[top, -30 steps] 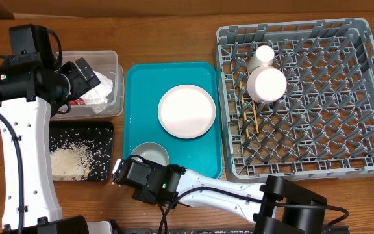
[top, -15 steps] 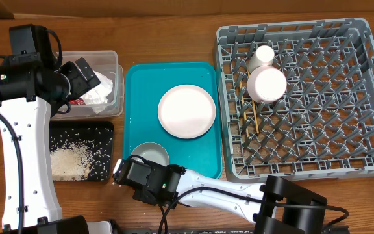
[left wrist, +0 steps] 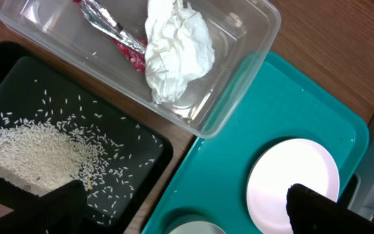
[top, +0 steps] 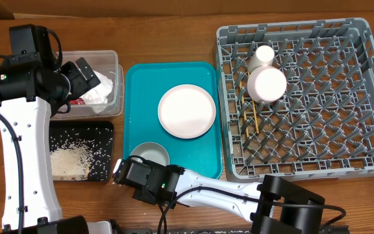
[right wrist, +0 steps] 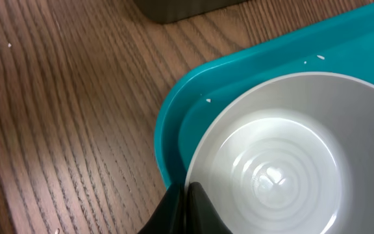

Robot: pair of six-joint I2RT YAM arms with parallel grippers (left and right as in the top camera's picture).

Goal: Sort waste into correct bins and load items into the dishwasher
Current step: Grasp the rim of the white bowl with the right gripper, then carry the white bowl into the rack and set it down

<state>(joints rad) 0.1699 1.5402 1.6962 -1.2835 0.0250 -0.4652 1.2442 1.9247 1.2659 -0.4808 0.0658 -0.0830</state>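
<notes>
Brown wood table point(top: 174, 39) with fine lines in the grain.

On the right, a big square grey plastic rack point(top: 317, 136), full of little upright pegs. Inside it, at the far left, a small white cup point(top: 263, 57). Just near of the cup, a pale round dish point(top: 267, 84). Thin wooden chopsticks point(top: 253, 118) there too, poking down between the pegs, a bit nearer than the dish.

In the middle, a flat teal tray point(top: 135, 97) with round corners. On it, a smooth pale pink round plate point(top: 186, 111), lying flat. At the near left corner of the tray, a small whitish bowl point(top: 150, 155), round and shiny inside, with soft rings in the bottom.

Right tool point(right wrist: 186, 198): low by that corner, pinched narrow on the thin near left rim of the bowl.

On the far left, a clear plastic tub point(top: 112, 62) with straight see-through walls. Inside, a crumpled white tissue point(left wrist: 174, 52) and a shiny red-and-white wrapper point(left wrist: 119, 42), side by side. Just near of the tub, a shallow black tray point(top: 107, 130). Holds a soft heap of whitish rice point(top: 67, 162) and many loose grains all around.

Left tool point(left wrist: 184, 195): hangs above the tub, spread wide, with nothing in it.
</notes>
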